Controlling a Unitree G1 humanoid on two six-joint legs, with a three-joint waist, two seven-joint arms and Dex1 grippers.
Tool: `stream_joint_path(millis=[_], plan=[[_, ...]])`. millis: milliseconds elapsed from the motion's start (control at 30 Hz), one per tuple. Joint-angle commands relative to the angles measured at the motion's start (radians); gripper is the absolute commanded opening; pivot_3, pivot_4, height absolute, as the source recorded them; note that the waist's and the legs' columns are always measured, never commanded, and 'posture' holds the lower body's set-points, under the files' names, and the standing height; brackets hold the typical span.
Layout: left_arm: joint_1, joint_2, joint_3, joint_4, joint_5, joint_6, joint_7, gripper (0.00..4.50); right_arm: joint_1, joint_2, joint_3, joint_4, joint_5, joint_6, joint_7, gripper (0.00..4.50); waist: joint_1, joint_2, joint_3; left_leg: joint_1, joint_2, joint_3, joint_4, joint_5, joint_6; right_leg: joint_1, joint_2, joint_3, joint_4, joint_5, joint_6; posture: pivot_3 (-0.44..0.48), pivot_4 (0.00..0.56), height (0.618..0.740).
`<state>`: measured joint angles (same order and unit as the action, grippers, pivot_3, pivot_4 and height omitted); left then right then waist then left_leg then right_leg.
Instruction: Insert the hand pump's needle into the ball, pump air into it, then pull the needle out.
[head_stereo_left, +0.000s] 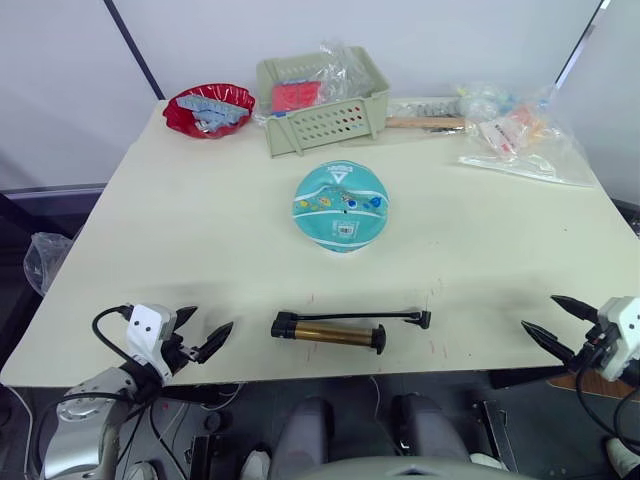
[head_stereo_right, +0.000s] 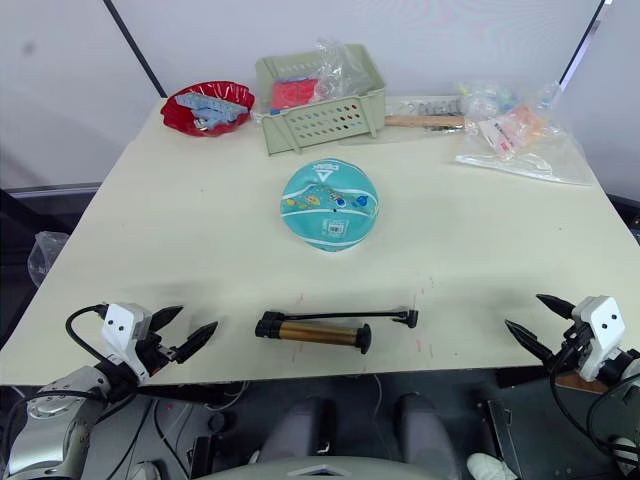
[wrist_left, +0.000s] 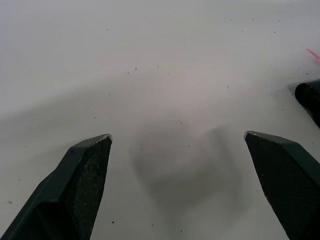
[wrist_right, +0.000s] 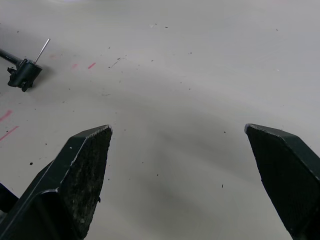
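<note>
Showing the needle (wrist_right: 42, 50) clearly, the right wrist view complements the head views; both grippers' fingers (head_stereo_left: 214, 340) spread.

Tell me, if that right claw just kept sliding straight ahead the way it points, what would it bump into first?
Probably nothing soon: ahead of the open right gripper lies bare table. The needle on the hand pump lies off to one side. Depth is hard to judge.
</note>
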<state>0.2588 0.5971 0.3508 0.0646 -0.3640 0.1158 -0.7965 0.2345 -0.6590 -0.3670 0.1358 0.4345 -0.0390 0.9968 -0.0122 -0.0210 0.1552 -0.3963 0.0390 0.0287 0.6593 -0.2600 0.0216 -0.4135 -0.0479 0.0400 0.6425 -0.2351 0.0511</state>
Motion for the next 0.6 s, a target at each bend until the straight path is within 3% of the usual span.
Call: stream_joint_path(millis=[33,433,600], plan=[[-0.020,0.016,0.014,0.002,-0.009,-0.019,-0.017,4.50,0.022,0.013,-0.051,-0.043,0.028,-0.013,-0.018,4.47,0.001,0.000,0.000,0.000,0.000,0.000,0.000,0.000,0.000,0.000,0.000,0.000,0.000,0.000,0.000,0.000,0.150,0.740],[-0.103,0.042,0.010,0.105,0.005,-0.056,-0.075,4.50,0.089,0.040,-0.072,-0.109,0.023,-0.061,-0.046,4.47,-0.002,0.000,0.000,0.001,0.000,0.001,0.000,0.000,0.000,0.000,0.000,0.001,0.000,0.000,0.000,0.000,0.150,0.740],[-0.169,0.077,-0.062,0.071,0.064,-0.158,-0.137,4.50,0.104,0.032,-0.079,-0.156,0.050,-0.064,-0.024,4.47,0.009,0.000,0.000,0.000,0.000,0.000,0.000,0.000,0.000,0.000,0.000,0.000,0.001,0.000,0.000,0.000,0.150,0.740]])
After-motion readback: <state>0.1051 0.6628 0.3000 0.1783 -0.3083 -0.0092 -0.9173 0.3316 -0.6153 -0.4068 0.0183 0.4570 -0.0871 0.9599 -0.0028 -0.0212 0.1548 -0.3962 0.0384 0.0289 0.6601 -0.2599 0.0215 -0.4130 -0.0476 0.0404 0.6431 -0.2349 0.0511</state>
